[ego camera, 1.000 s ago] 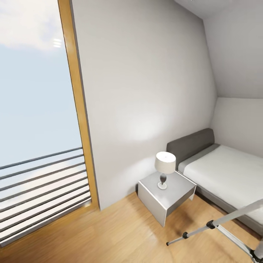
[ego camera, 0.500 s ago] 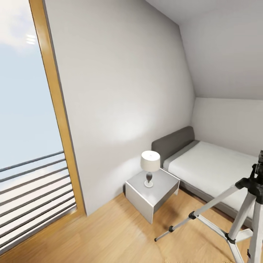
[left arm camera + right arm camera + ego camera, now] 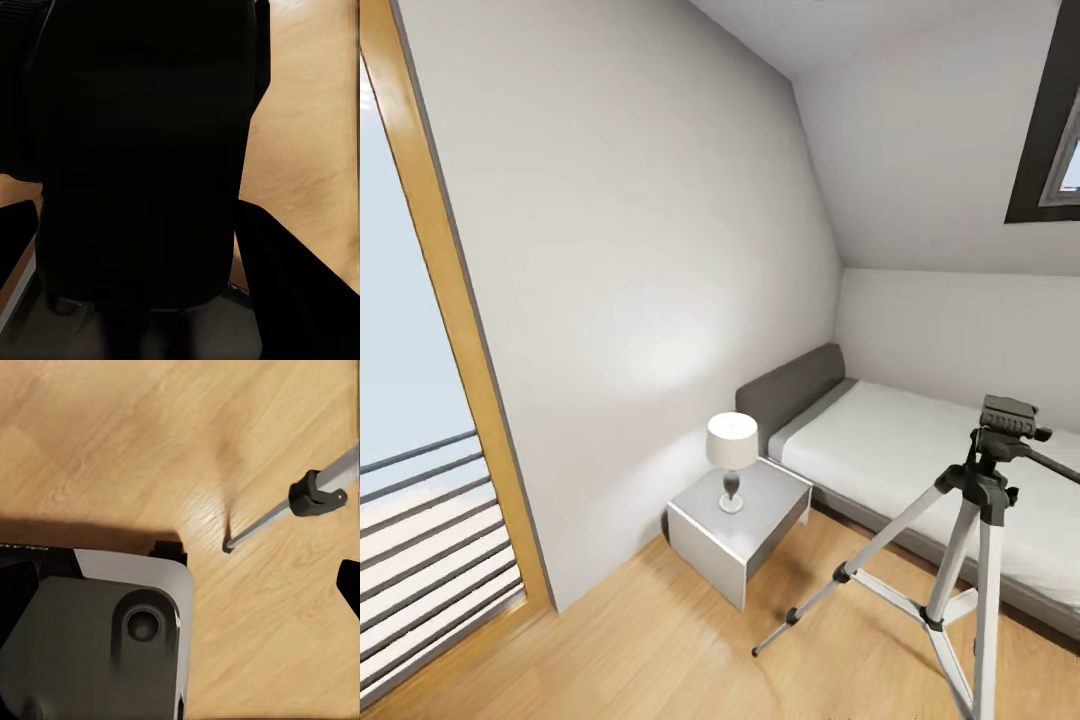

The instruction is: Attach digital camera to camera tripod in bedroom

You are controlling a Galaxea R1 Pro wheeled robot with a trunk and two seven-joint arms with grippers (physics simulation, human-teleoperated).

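The camera tripod (image 3: 980, 500) stands on the wood floor at the right of the head view, in front of the bed. Its silver legs are spread and its black head with the pan handle is bare. One leg (image 3: 322, 491) with its black joint crosses the right wrist view. In the left wrist view a black boxy mass, the digital camera (image 3: 142, 150), sits between the dark fingers of my left gripper (image 3: 139, 247), which is shut on it. My right gripper (image 3: 182, 585) is open, with a dark fingertip (image 3: 349, 585) at the picture's edge.
The bedroom has a white bed (image 3: 920, 450) with a grey headboard along the far wall. A grey nightstand (image 3: 760, 510) with a lamp (image 3: 731, 440) stands beside it. A wood-framed glass door (image 3: 450, 330) with railing is at the left. A grey part of my base (image 3: 112, 637) lies under the right gripper.
The camera has swung to the right: the door, nightstand and bed slid left in the picture, and the tripod came mostly into view with a skylight corner at the top right.
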